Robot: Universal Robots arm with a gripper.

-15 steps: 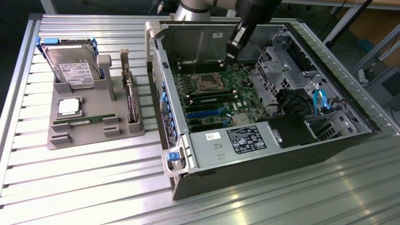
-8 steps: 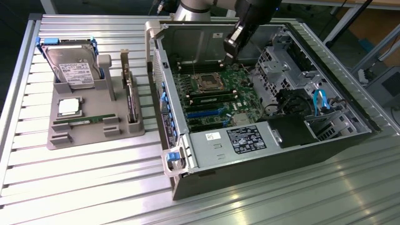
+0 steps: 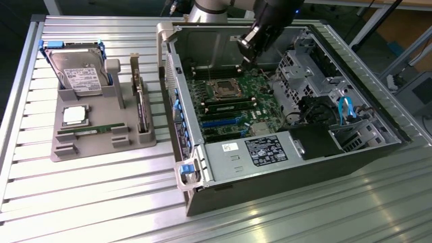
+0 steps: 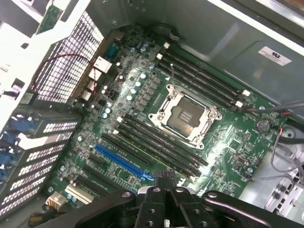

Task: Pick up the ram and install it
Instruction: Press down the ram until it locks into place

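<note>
In the exterior view, an open computer case (image 3: pixel 284 116) lies on its side on a slatted metal table (image 3: pixel 81 202), with the green motherboard (image 3: pixel 233 101) exposed inside. The gripper (image 3: pixel 248 62) hangs inside the case above the far part of the motherboard, past the empty processor socket (image 3: pixel 223 89); its fingers come to one narrow tip and hold nothing. To the exterior view's left of the case stands a grey parts holder (image 3: pixel 101 144). The ram (image 3: pixel 91 130), a thin green stick, lies flat in a slot near the front of that holder, well apart from the gripper. A square silver processor chip (image 3: pixel 74 115) sits just behind it, a hard drive (image 3: pixel 78 73) lies at the far end, and a taller green expansion card (image 3: pixel 139 104) stands on edge along the side nearest the case. In the wrist view, the gripper (image 4: pixel 163 178) shows its two black fingers pressed together with nothing between them, poised above the motherboard (image 4: pixel 142 85). The empty processor socket (image 4: pixel 184 116) lies beyond the fingertips, flanked on both sides by long dark memory slots (image 4: pixel 156 142). A blue expansion slot (image 4: pixel 121 161) runs near the fingertips.
</note>
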